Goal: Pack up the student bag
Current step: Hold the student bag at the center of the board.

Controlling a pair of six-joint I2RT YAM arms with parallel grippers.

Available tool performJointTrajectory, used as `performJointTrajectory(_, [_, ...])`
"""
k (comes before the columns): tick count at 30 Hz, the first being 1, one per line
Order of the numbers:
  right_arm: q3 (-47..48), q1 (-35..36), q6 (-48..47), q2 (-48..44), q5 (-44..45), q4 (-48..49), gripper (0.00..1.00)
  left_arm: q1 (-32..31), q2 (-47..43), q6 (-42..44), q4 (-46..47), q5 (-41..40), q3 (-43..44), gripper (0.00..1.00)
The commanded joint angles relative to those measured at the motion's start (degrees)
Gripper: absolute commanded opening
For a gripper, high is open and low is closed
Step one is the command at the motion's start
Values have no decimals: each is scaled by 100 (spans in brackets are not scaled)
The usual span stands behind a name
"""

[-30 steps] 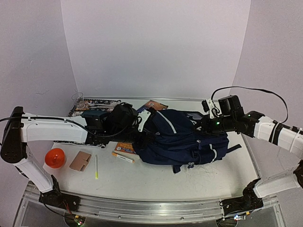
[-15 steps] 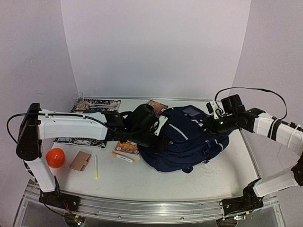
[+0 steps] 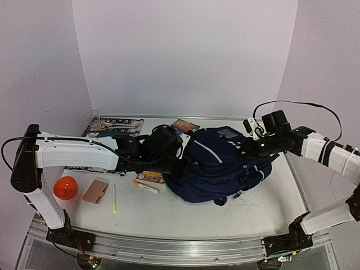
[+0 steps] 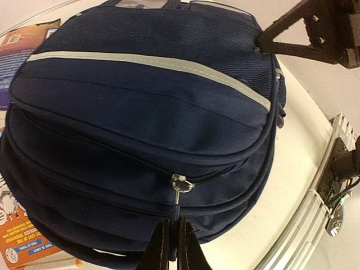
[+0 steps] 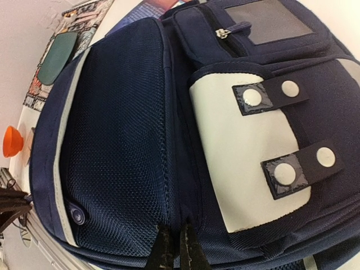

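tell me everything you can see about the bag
Big navy fabric bag with grey-white stripes, a mesh-textured panel, a white patch with two snap straps and a window pocket. It lies bunched on the table, overlapping an orange booklet. The left tool pinches a zip pull; the right tool grips its other end.

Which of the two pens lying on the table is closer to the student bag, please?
The white marker, lying slantwise by the orange booklet next to the student bag; the thin yellow-green pen lies farther off, beside the tan case.
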Motion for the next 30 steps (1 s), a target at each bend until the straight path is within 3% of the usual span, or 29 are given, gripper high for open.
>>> performJointTrajectory(1, [299,-515,-681,-17,1992,-292,0,787,-822,-157,-1643,-1111,-625,0])
performJointTrajectory(5, [293,-473,-897,-148,916,-196,3,684,-569,43,-1498,-296,-184,0])
performJointTrajectory(8, [250,-287,-857,-308,513,-128,20,405,-177,30,-1189,368,272,0])
performJointTrajectory(12, [219,218,-819,-614,600,-95,38,247,242,-119,-863,1172,778,0])
performJointTrajectory(21, [-61,1480,-1465,-883,728,123,65,233,654,-279,-755,1946,1472,0])
performJointTrajectory(30, [-174,2568,-2560,-478,1512,472,70,233,512,-415,-755,2205,1611,0])
